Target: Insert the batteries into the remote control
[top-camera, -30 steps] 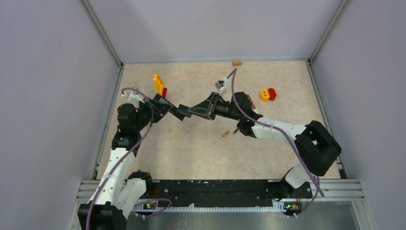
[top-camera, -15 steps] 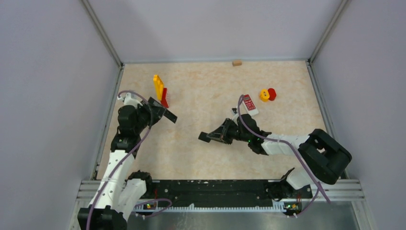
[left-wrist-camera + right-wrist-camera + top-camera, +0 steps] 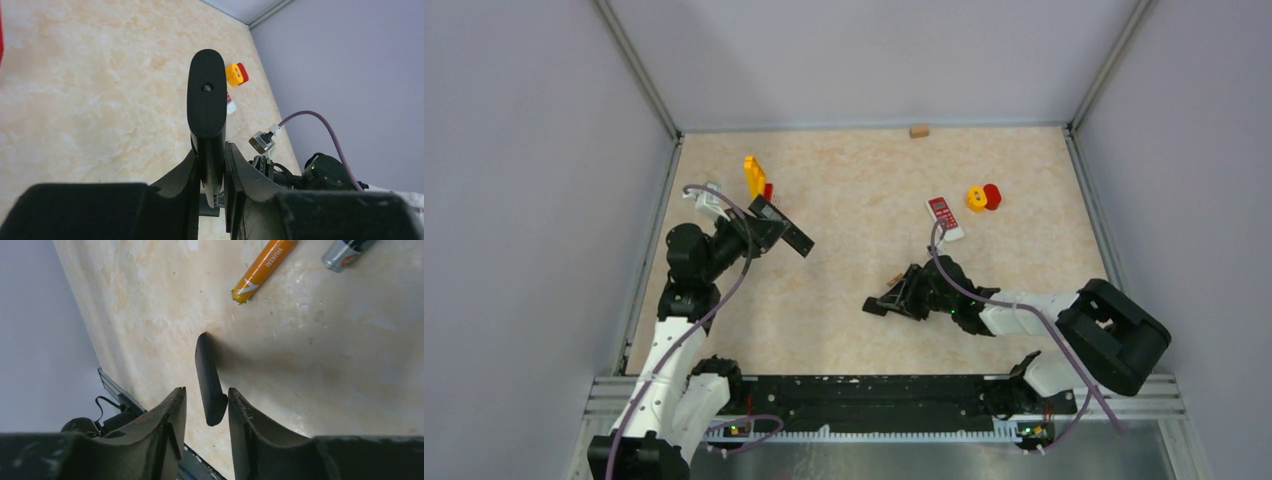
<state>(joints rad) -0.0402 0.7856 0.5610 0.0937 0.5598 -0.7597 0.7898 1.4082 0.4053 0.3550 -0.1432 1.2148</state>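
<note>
Left end effector (image 3: 212, 156): you had it clenched on the long black remote (image 3: 206, 100). The remote was gripped near its middle. Its two ends stuck out to either side of the fingers, raised off the worktop (image 3: 75, 100).

Right end effector (image 3: 206, 392): low over the worktop, jaws parted. A small black plate (image 3: 207, 375) sat between the fingers, its far end resting on the worktop and its near end tilted up. The near end lay against one finger, with a clear gap to the other, so it was released, not clamped.

Batteries: two were in view, both lying flat on the worktop ahead of the right end effector, past the far end of the plate. The orange battery (image 3: 263, 269) was the closer one. The dark battery (image 3: 344, 254), with its metal end showing, lay just beyond it to the side, partly cut off by the edge of the right wrist view. The two did not touch. Neither was in the remote or in an end effector.

Further ahead of the right end effector lay a small red-and-white device (image 3: 943, 214), with a yellow block (image 3: 975, 198) and a red block (image 3: 992, 195) just beside it.
</note>
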